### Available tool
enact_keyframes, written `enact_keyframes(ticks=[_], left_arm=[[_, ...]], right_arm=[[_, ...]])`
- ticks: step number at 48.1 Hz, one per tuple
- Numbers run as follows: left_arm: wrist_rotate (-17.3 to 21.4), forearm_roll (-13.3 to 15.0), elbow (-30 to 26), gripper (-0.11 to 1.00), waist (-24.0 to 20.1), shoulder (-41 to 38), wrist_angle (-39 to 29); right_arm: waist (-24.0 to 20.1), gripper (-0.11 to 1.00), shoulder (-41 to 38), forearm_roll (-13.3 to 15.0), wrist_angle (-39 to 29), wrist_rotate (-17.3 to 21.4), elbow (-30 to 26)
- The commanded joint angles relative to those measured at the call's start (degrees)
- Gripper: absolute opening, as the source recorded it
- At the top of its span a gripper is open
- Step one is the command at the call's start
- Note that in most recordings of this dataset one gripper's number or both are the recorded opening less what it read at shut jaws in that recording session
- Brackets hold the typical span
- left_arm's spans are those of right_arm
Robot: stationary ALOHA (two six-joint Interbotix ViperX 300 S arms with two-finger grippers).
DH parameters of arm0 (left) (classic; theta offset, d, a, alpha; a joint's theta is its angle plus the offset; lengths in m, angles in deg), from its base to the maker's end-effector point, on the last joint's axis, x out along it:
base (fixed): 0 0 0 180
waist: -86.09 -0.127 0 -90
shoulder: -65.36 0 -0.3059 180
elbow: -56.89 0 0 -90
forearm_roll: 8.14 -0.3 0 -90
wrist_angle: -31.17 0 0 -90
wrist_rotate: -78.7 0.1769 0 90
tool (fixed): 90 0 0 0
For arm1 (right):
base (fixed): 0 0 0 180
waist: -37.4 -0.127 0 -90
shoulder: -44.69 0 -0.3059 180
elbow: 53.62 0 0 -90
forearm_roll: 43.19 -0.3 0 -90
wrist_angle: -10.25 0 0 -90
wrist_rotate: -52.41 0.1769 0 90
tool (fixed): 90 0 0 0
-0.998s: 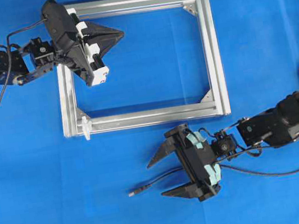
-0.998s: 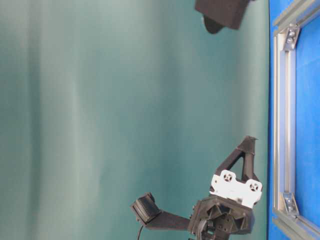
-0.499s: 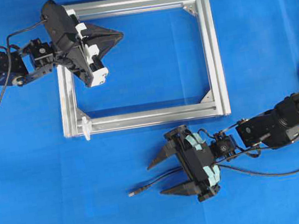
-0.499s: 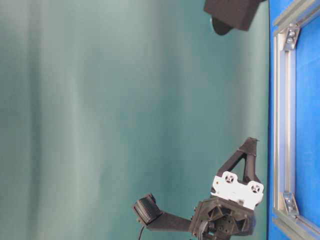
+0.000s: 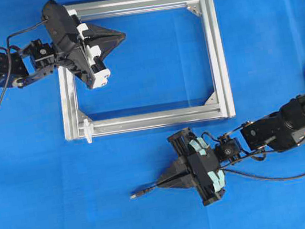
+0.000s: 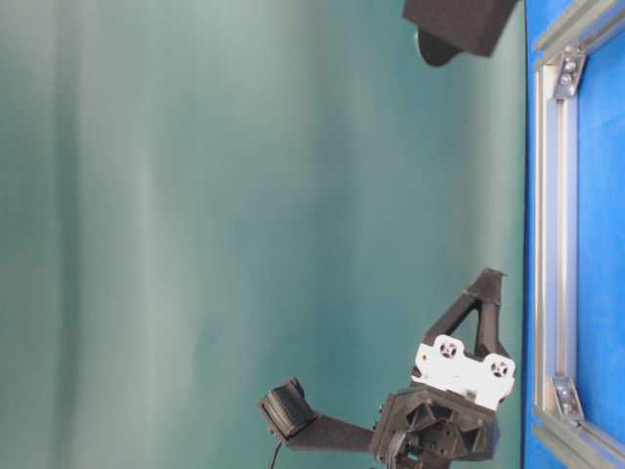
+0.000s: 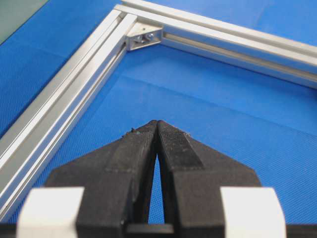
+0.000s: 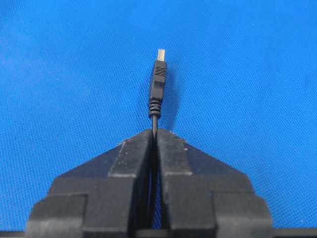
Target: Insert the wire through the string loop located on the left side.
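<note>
**Fingers clamp the wire; the threading is yet to come**

Fingers of the right gripper (image 8: 154, 133) are pressed together on the wire (image 8: 157, 87), pinching it just behind its plug, which juts forward past the tips over the blue mat (image 5: 40, 213). From overhead, the right gripper (image 5: 162, 182) sits below the aluminium frame (image 5: 218, 52), with the cable trailing off to the right. The left gripper (image 7: 157, 125) has its fingers together on nothing, hovering inside the frame's upper left corner.

The step in hand looks like the pick-up: the wire is grasped but well apart from the string loop (image 5: 88, 130), which seems to be the small white tab at the frame's lower left corner, though it is too small to read clearly. Next, the plug must be carried left and up, then lined up with that tiny opening.
</note>
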Motion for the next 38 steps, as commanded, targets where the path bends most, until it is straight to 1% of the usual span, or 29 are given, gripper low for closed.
enact_keyframes(ticks=[1, 11, 16, 24, 33, 38], left_arm=[[0.0, -0.2, -0.4, 0.00, 0.1, 1.9, 0.5], [0.0, -0.2, -0.4, 0.00, 0.1, 1.9, 0.5], [0.2, -0.2, -0.6, 0.00, 0.2, 1.9, 0.5], [0.2, -0.2, -0.7, 0.00, 0.1, 1.9, 0.6], [0.3, -0.2, -0.8, 0.00, 0.1, 1.9, 0.6], [0.3, -0.2, -0.8, 0.00, 0.0, 2.0, 0.6]], right_arm=[[-0.2, 0.00, 1.1, 0.2, 0.3, 0.0, -0.4], [-0.2, 0.00, 2.3, 0.1, -0.1, 0.0, -0.3], [-0.2, 0.00, 4.0, 0.2, -1.4, 0.1, 0.2], [-0.2, 0.00, 8.3, 0.2, -4.4, -0.1, 0.5], [0.1, 0.00, 14.2, 0.1, -10.8, -0.9, 0.7], [0.2, 0.00, 16.1, 0.2, -12.7, -1.6, 0.7]])
